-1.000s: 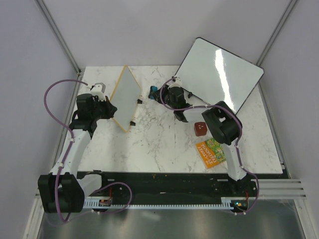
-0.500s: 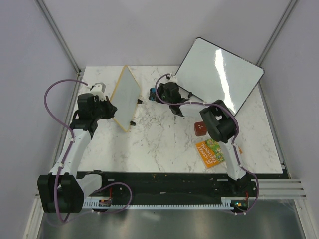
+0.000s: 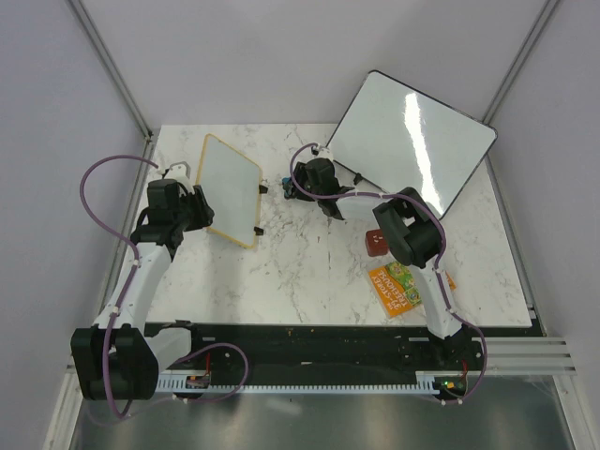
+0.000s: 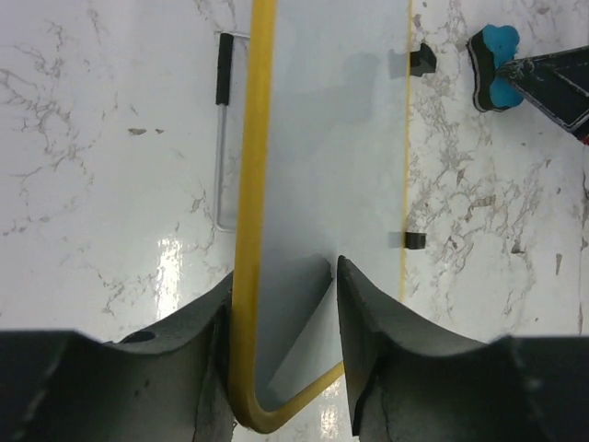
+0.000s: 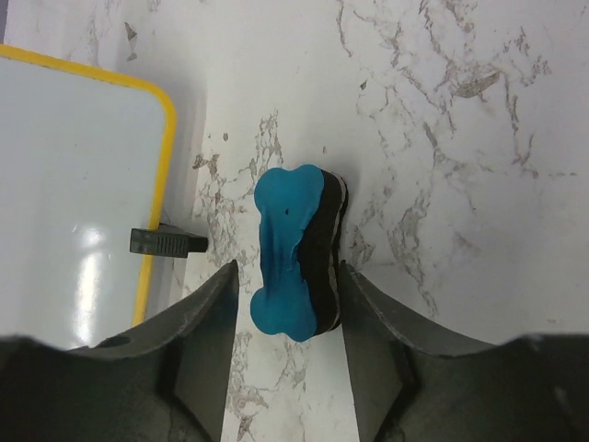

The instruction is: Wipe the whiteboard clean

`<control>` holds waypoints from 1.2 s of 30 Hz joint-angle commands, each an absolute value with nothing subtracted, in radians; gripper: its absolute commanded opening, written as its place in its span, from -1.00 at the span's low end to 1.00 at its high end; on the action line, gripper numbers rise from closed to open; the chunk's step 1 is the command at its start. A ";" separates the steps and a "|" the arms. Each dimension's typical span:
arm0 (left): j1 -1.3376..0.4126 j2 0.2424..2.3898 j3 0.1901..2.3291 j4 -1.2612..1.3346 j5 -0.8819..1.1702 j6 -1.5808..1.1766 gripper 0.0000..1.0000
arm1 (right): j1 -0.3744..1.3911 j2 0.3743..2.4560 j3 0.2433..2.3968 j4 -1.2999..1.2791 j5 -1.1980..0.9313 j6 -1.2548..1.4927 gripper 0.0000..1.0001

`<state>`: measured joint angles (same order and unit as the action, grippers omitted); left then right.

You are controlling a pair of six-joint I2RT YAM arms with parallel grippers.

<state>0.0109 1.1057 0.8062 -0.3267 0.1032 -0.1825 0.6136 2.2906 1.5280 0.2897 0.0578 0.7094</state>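
The small yellow-framed whiteboard (image 3: 232, 183) leans at the back left, face up, its black feet on the table. No red marks show on it. My left gripper (image 3: 204, 216) straddles its near corner with the jaws apart; in the left wrist view (image 4: 283, 276) the yellow frame (image 4: 247, 276) rests against the left finger. A blue and black eraser (image 3: 287, 187) stands on its edge just right of the board. My right gripper (image 5: 287, 272) is open around the eraser (image 5: 294, 253), with marble showing on both sides of it.
A large black-framed blank whiteboard (image 3: 412, 136) leans at the back right. A brown cube (image 3: 377, 242) and a colourful packet (image 3: 401, 284) lie by the right arm. A wire stand (image 4: 221, 138) lies left of the small board.
The small whiteboard has tipped from nearly upright on its edge to a flatter, face-up lean. My right gripper has come down until its jaws are around the eraser.
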 commanded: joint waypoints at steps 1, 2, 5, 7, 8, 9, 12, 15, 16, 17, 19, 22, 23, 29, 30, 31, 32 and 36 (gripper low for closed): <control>0.012 1.103 0.822 -0.347 0.055 -0.199 0.00 | 0.620 2.293 1.563 0.293 0.060 0.703 0.14; 0.012 1.101 0.821 -0.345 0.054 -0.199 0.07 | 0.620 2.293 1.560 0.293 0.061 0.701 0.17; 0.012 1.098 0.824 -0.348 0.041 -0.202 0.23 | 0.620 2.290 1.555 0.298 0.063 0.704 0.23; 0.012 1.098 0.824 -0.348 0.034 -0.199 0.32 | 0.618 2.289 1.555 0.298 0.063 0.703 0.26; 0.012 1.094 0.822 -0.350 0.032 -0.198 0.36 | 0.620 2.289 1.554 0.299 0.061 0.703 0.26; 0.012 1.094 0.822 -0.351 0.028 -0.198 0.39 | 0.620 2.290 1.552 0.301 0.061 0.701 0.28; 0.011 1.083 0.822 -0.354 0.014 -0.198 0.53 | 0.620 2.287 1.551 0.302 0.061 0.701 0.29; 0.012 1.066 0.822 -0.357 0.003 -0.192 0.66 | 0.620 2.283 1.548 0.304 0.063 0.701 0.30; 0.012 1.059 0.822 -0.363 0.003 -0.192 0.70 | 0.620 2.281 1.546 0.305 0.061 0.701 0.31; 0.012 1.048 0.822 -0.373 0.003 -0.192 0.72 | 0.620 2.280 1.540 0.308 0.061 0.701 0.31; 0.012 1.007 0.822 -0.382 -0.024 -0.198 0.78 | 0.618 2.269 1.531 0.313 0.058 0.700 0.32; 0.012 0.925 0.815 -0.402 -0.050 -0.209 0.86 | 0.621 2.238 1.482 0.339 0.058 0.707 0.32; 0.012 0.907 0.813 -0.409 -0.064 -0.210 0.89 | 0.623 2.226 1.435 0.351 0.055 0.713 0.32; 0.012 0.831 0.822 -0.512 -0.207 -0.245 0.97 | 0.630 2.140 1.249 0.494 0.025 0.756 -0.34; 0.012 0.825 0.825 -0.526 -0.216 -0.256 0.97 | 0.634 2.137 1.237 0.508 0.008 0.762 -0.74; 0.012 0.821 0.830 -0.550 -0.221 -0.261 0.97 | 0.637 2.138 1.232 0.512 0.003 0.768 -0.92; 0.012 0.812 0.831 -0.558 -0.218 -0.264 0.96 | 0.641 2.144 1.233 0.514 0.003 0.775 -1.00; 0.012 0.738 0.822 -0.563 -0.178 -0.270 0.96 | 0.681 2.187 1.255 0.528 -0.058 0.795 -1.00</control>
<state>0.0109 0.8093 0.8059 -0.5323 -0.1738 -0.2298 0.6384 2.1830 1.2438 0.4637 0.0025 0.7654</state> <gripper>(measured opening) 0.982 0.007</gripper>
